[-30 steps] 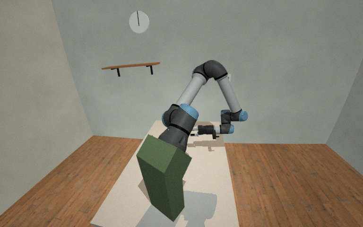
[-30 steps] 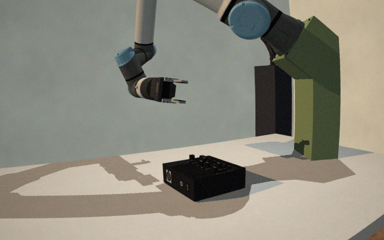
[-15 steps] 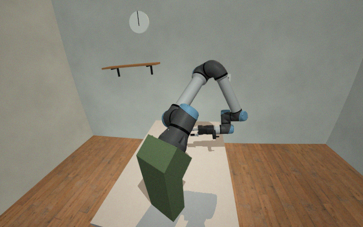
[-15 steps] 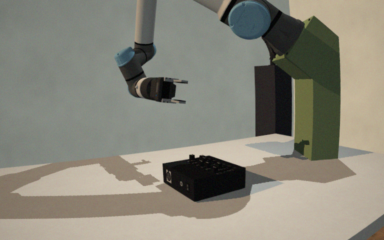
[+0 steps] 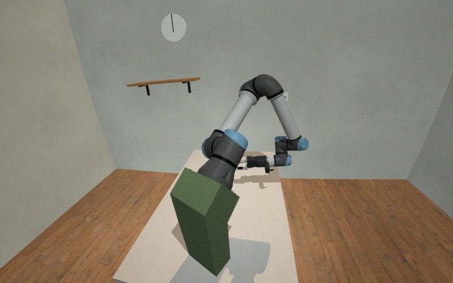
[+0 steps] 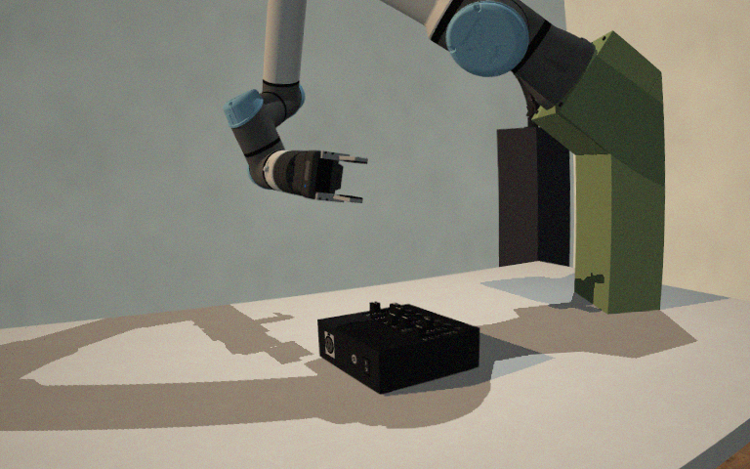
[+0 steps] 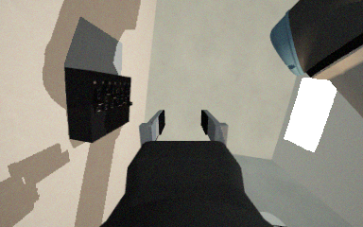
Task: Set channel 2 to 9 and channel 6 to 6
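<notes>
The lighting desk is a black box standing on its feet on the white table. Small fader caps stick up from its top; their levels are too small to read. My gripper is open and empty. It points sideways, high in the air above the desk. In the top view the desk is hidden behind the arm.
The green pedestal carrying the arm's base stands at the table's far right end. A dark block stands behind it. A wall shelf and a clock hang far off.
</notes>
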Robot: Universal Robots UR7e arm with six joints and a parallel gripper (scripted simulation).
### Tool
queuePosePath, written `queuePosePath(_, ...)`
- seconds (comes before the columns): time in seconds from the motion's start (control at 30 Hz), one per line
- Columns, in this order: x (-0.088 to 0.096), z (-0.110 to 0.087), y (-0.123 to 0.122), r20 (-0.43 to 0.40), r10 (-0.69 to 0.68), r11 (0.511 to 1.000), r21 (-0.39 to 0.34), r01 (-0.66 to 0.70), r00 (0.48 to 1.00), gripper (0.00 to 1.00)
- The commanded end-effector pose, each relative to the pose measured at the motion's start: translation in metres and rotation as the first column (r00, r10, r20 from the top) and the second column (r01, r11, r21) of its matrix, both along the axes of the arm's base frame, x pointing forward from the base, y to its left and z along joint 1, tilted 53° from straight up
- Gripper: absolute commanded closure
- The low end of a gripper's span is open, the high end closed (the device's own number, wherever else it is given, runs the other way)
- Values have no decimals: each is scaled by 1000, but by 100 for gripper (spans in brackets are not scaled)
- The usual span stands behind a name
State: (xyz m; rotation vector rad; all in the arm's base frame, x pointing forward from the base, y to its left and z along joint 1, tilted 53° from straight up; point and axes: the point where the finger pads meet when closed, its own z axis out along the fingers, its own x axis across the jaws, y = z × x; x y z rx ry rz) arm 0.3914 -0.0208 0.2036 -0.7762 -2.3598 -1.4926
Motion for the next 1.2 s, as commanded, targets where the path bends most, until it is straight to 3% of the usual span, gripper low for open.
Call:
queuePosePath(0.0, 1, 0, 2, 16, 4, 1000, -27, -3, 1000, 0)
queuePosePath(0.2, 3, -2, 5, 41, 10, 997, -70, -7, 999, 0)
queuePosePath(0.6, 8, -11, 22, 154, 60, 960, -280, -15, 986, 0)
queuePosePath(0.67, 8, -11, 22, 154, 60, 960, -280, -15, 986, 0)
queuePosePath(1.17, 20, -26, 50, 309, 191, 799, -600, 35, 931, 0)
